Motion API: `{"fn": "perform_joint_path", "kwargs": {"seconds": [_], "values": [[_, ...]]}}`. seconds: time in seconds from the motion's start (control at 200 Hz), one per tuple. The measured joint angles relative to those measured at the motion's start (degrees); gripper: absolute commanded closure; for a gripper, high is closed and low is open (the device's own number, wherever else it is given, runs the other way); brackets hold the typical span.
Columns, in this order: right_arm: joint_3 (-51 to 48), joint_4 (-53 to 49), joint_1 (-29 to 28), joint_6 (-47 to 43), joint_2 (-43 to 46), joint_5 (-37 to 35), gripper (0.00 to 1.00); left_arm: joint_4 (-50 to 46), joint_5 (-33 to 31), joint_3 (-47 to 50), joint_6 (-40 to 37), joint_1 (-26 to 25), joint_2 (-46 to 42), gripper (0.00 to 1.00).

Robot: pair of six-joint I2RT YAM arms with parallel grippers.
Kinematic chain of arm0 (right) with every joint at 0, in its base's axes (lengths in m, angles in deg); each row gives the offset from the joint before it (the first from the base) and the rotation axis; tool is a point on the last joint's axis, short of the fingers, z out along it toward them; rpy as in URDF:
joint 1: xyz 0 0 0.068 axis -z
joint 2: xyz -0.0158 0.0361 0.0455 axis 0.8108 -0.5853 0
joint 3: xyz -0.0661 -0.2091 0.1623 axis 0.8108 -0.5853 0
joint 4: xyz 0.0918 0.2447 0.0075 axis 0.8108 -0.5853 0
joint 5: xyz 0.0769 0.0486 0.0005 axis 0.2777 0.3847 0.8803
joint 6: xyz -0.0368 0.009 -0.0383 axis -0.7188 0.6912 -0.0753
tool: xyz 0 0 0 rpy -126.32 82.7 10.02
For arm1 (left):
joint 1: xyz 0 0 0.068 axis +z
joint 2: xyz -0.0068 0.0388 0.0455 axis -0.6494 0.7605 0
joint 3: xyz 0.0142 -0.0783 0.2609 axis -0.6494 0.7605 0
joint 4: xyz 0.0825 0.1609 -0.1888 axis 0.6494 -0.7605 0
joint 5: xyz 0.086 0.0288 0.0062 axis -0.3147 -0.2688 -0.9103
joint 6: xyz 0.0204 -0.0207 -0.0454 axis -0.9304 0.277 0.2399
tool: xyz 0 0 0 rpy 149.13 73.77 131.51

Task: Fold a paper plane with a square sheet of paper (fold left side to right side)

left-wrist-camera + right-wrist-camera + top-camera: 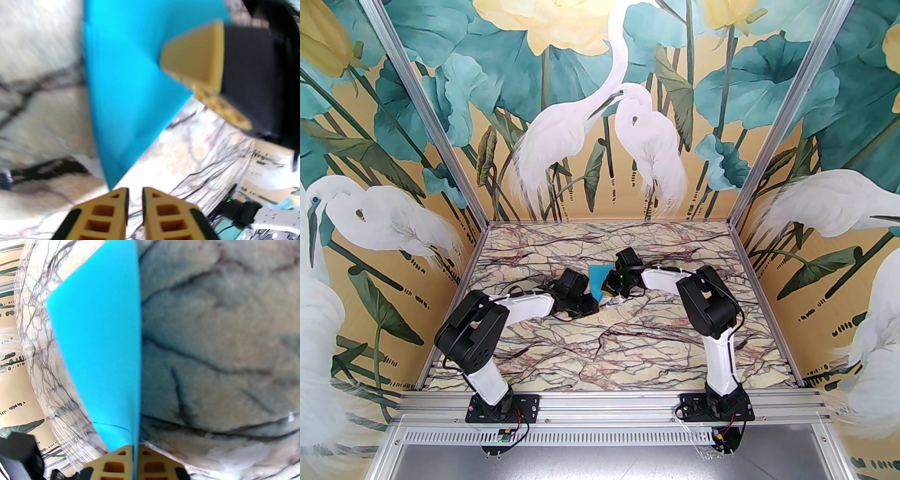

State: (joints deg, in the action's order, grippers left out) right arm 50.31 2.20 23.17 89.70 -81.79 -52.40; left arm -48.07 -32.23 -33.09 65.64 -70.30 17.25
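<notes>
Low in the left wrist view, our left claw point(135, 191) stands slightly parted and empty, just below the pointed tip of the folded bright cyan-blue paper sheet point(126, 82). Beyond, our right claw point(134, 448) is clamped on that sheet at the middle of the veined marble-pattern bench point(600, 347), probably steadying it for creasing. We read no writing.

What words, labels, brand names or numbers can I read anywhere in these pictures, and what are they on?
No text can be read.
The blue sheet of paper: plain, unmarked.
The small green board below the left arm: too small to read.
The dark dashes on the painted wall: brush marks, not letters.
</notes>
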Motion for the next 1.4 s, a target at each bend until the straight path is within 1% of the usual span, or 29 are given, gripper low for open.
{"fn": "perform_joint_path", "kwargs": {"seconds": [0.045, 0.105, 0.155, 0.275, 0.485, 0.79, 0.86, 1.115, 1.3, 1.36, 1.4], "values": [[0.1, -0.3, 0.1, -0.3, -0.1, 0.0, 1.0, -0.4, 0.3, -1.3, 0.0, 0.9, 0.1, 0.79], [0.2, -0.5, 0.0, -0.5, -0.2, 0.0, 1.0, -0.7, 0.4, -3.5, -0.5, 2.0, 0.3, 0.74], [0.3, -0.9, 0.0, -0.6, -0.2, 0.0, 1.0, -0.7, 0.4, -5.4, -0.7, 2.5, 1.0, 0.74], [0.6, -1.8, 0.0, -1.0, -0.2, 0.0, 1.0, -0.8, 0.1, -8.2, -0.9, 3.1, 3.8, 0.78], [0.9, -2.3, 0.0, -1.2, -0.2, 0.0, 1.0, -2.1, -0.8, -9.0, -0.9, 3.6, 8.6, 0.77], [0.9, -2.3, 0.0, -1.2, -0.2, 0.0, 1.0, -3.5, -2.4, -12.9, -1.1, 3.6, 11.4, 0.77], [0.9, -2.3, 0.0, -1.2, -0.2, 0.0, 1.0, -3.9, -2.7, -13.3, -1.2, 3.6, 11.9, 0.8], [0.9, -2.3, 0.0, -1.2, -0.2, 0.0, 1.0, -5.9, -3.7, -14.8, -1.5, 3.6, 13.4, 0.83], [0.9, -2.0, 0.0, -1.5, -0.2, 0.0, 0.9, -7.6, -3.9, -16.0, -1.5, 3.5, 14.0, 0.84], [0.8, -1.6, 0.0, -1.7, -0.2, 0.1, 0.89, -8.4, -4.1, -16.7, -1.5, 3.5, 14.3, 0.84], [0.7, -1.3, 0.1, -1.9, -0.2, 0.1, 0.89, -9.0, -4.2, -17.1, -1.5, 3.4, 14.5, 0.86]]}}
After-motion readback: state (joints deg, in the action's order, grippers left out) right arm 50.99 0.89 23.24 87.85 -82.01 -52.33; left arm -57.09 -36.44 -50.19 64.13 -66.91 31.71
